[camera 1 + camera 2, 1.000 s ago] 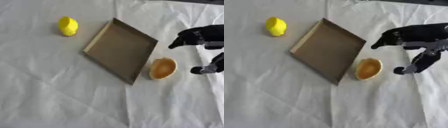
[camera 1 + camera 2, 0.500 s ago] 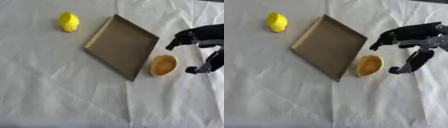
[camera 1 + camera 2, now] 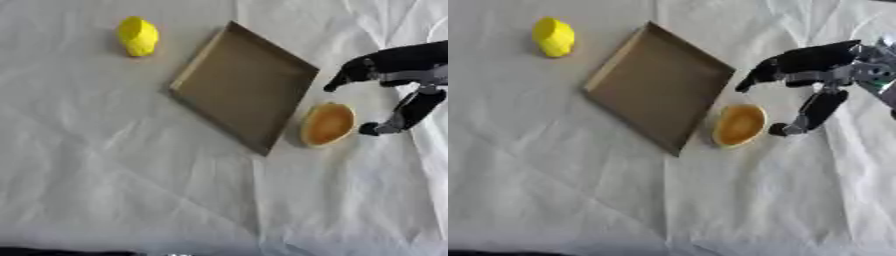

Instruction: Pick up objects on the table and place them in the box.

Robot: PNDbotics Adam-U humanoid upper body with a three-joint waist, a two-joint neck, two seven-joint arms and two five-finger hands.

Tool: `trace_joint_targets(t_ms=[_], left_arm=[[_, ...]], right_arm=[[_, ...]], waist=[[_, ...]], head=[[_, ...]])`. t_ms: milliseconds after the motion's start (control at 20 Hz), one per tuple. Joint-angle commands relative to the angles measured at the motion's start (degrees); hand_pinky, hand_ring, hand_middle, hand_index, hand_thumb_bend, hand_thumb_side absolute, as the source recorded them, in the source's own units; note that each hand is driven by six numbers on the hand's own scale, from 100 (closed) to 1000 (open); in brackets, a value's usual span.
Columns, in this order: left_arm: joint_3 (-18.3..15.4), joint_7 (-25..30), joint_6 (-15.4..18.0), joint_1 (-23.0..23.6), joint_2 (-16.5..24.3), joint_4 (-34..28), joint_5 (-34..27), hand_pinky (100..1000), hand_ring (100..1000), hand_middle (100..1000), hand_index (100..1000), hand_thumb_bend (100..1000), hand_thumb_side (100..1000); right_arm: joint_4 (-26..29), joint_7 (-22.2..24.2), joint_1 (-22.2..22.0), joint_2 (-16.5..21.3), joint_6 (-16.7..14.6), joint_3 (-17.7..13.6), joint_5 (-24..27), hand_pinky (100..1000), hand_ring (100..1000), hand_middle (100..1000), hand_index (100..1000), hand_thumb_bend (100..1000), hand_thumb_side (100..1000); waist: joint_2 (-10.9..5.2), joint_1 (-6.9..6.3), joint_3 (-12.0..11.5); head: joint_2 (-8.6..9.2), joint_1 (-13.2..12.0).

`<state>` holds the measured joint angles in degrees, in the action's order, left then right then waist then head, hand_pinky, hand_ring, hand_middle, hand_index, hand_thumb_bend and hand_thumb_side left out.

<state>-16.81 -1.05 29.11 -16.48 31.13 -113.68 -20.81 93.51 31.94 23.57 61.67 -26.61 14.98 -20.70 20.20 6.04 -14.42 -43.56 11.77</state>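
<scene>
The right hand [image 3: 820, 75] hovers spread near the bench's right edge, thumb and fingers apart, just beside the orange oval object [image 3: 739, 125], which lies beside the shallow brown box [image 3: 658, 85]. A yellow object [image 3: 554, 36] sits towards the far left corner.

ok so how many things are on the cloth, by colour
yellow: 1, the lemon-like fruit
orange-brown: 1, the oval piece beside the box
brown: 1, the flat open box
total: 3
The right hand is open beside the oval piece, not on it.
</scene>
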Motion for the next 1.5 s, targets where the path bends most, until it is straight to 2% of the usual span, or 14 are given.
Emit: trace_joint_targets(t_ms=[50,350,400,650,1000,1150,1300,1450,1500], left_arm=[[-0.6,0.2,-0.3,-0.4,0.7,-0.9,-0.1,971,965,844,909,100,660],[-0.8,0.4,-0.3,-0.3,0.3,-0.9,0.0,973,967,844,909,100,661],[-0.8,0.4,-0.3,-0.4,0.3,-0.9,0.0,973,967,844,909,100,661],[-0.6,0.7,-0.5,-0.8,0.1,-0.9,-0.3,973,967,844,909,100,661],[-0.8,0.8,-0.5,-0.6,0.0,-0.9,-0.3,974,967,843,908,100,661],[-0.8,0.8,-0.5,-0.6,0.1,-0.9,-0.2,974,967,843,909,100,662],[-0.9,0.8,-0.3,-0.4,0.3,-0.9,-0.1,974,967,844,909,100,661],[-0.9,0.9,-0.3,-0.3,0.5,-0.9,0.1,973,966,844,910,100,661],[-0.9,0.9,-0.2,-0.3,0.5,-0.9,0.1,972,966,843,910,100,661]], right_arm=[[-1.5,0.1,1.1,0.8,-0.8,-0.3,-1.0,996,923,832,951,299,352],[-3.5,1.1,1.9,-0.4,-1.6,-0.3,-0.9,997,919,802,932,252,366],[-3.8,1.4,1.9,-0.7,-1.7,-0.2,-0.8,995,915,783,921,215,390],[-5.5,4.2,2.9,-2.3,-2.9,0.2,-0.1,998,914,778,913,168,443],[-5.9,7.5,3.3,-2.9,-3.9,0.3,1.4,1000,912,770,904,128,467],[-5.2,7.4,3.2,-1.9,-4.2,-0.8,1.6,993,916,785,912,200,405],[-3.5,5.5,2.6,0.2,-5.6,-2.5,0.4,995,945,834,928,328,362],[-1.3,3.1,2.0,2.3,-8.2,-3.8,-1.4,996,963,867,942,374,381],[-0.6,2.4,1.8,2.9,-9.1,-4.1,-2.2,990,966,874,949,419,376]], waist=[[-0.75,-0.29,0.0],[-0.05,-0.39,-0.1],[0.04,-0.42,-0.2],[0.24,-0.51,-0.4],[0.38,-0.64,-0.4],[0.37,-0.70,-0.1],[0.26,-0.73,0.2],[0.09,-0.76,0.4],[0.01,-0.77,0.5]], head=[[-0.14,0.3],[1.12,1.9],[1.12,2.2],[-0.38,2.6],[-0.56,2.7],[-0.56,2.4],[-0.56,2.1],[-0.56,2.3],[-0.56,2.7]])
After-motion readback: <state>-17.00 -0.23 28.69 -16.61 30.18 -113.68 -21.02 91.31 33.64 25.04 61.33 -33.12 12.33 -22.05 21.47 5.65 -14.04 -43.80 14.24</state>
